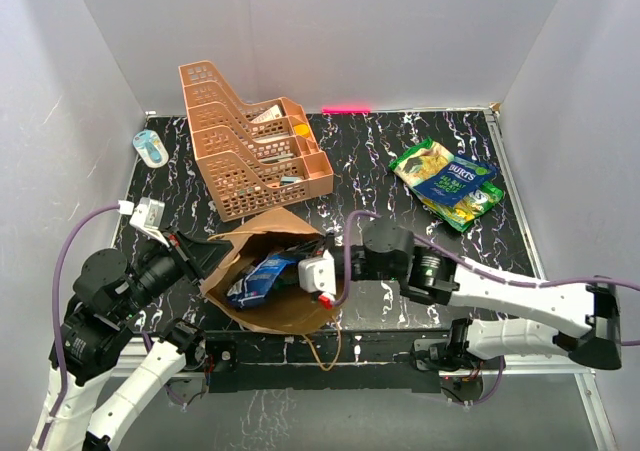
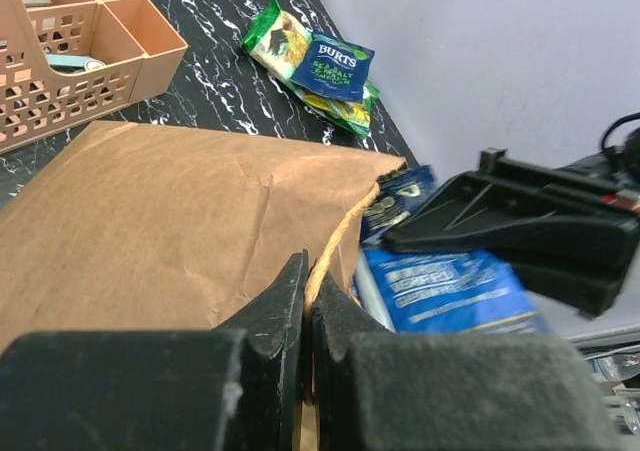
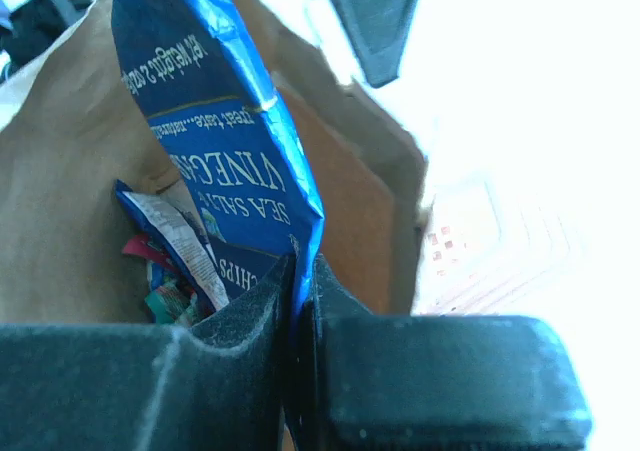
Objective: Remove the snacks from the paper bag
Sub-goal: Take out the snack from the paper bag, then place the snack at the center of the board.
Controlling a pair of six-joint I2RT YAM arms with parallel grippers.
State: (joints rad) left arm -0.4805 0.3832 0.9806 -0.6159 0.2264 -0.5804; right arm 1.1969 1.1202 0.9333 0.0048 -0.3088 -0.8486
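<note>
The brown paper bag [image 1: 262, 271] stands upright near the table's front edge, mouth up. My left gripper [image 2: 308, 283] is shut on its twine handle [image 2: 345, 233] at the bag's rim. My right gripper [image 3: 303, 276] is shut on the edge of a blue chip bag [image 3: 220, 141] at the bag's mouth; the blue chip bag also shows in the top view [image 1: 262, 276] and the left wrist view [image 2: 450, 291]. More small wrappers [image 3: 160, 271] lie deeper in the bag. A green chip bag with a blue packet on it [image 1: 447, 183] lies at the right back.
An orange tiered mesh tray rack [image 1: 250, 141] stands behind the bag. A small light-blue object [image 1: 151, 148] lies at the back left. Grey walls enclose the table on three sides.
</note>
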